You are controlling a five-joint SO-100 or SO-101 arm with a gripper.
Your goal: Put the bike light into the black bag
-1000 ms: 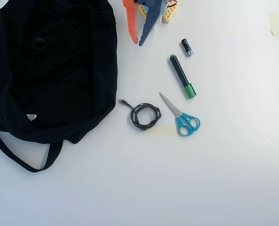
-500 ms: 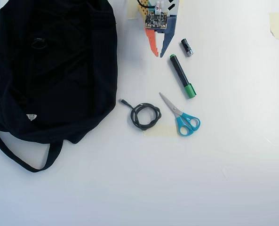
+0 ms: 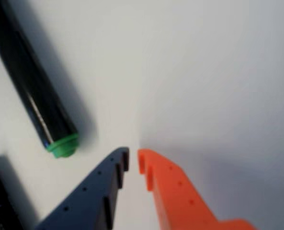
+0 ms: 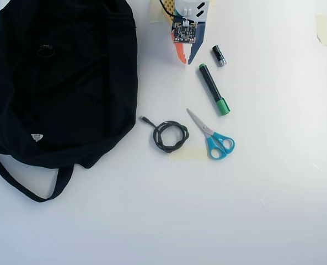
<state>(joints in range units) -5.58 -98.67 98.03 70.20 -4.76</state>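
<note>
Gripper at 12 o'clock, fingers nearly together, empty.
One each: black bag, marker, scissors, coiled cable, small cylinder; bike light possibly on bag, unclear.

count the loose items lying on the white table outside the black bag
4: cylinder beside the fingers, marker below it, scissors lower down, coiled cable nearest the black bag. More may be hidden in the bag.
</note>
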